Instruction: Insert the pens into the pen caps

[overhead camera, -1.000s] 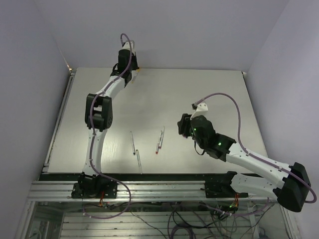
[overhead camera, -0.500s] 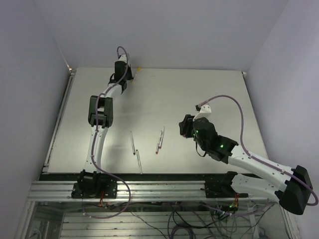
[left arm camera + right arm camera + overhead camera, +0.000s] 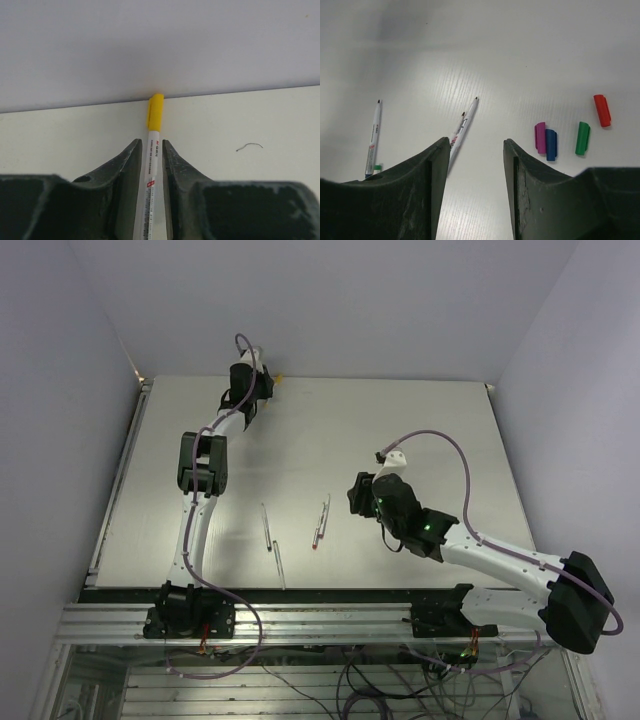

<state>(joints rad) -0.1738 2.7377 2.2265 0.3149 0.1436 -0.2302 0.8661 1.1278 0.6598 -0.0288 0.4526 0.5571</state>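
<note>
Left gripper point(image 3: 150, 146): narrow, its fingers point(image 3: 129, 162) open on either side of the barrel of a pen point(image 3: 152, 172), at the far edge of the table point(image 3: 430, 420).
Pen between the left fingers: it lies level and points at the wall point(image 3: 150, 45). The yellow cap point(image 3: 155, 111) sits on its far end, at the foot of the wall; whether the cap touches the wall cannot be told.
Writing: small print and a red mark run along the barrel, too small to read.
Right gripper point(image 3: 476, 145): part open, holding nothing, above the table's middle right.
Loose pens: a pair point(image 3: 465, 125) lies touching at a slim angle below the right gripper. Two pens lie well apart on their left, with print on one barrel that cannot be read.
Loose caps: in the right wrist view, to the right of the pens, magenta cap point(image 3: 539, 137) and blue cap point(image 3: 550, 144) touch side by side. The green cap point(image 3: 582, 138) is near them and the red cap point(image 3: 602, 110) lies beyond it.
Other: a dark curled thread point(image 3: 249, 146) lies on the table right of the yellow cap.
</note>
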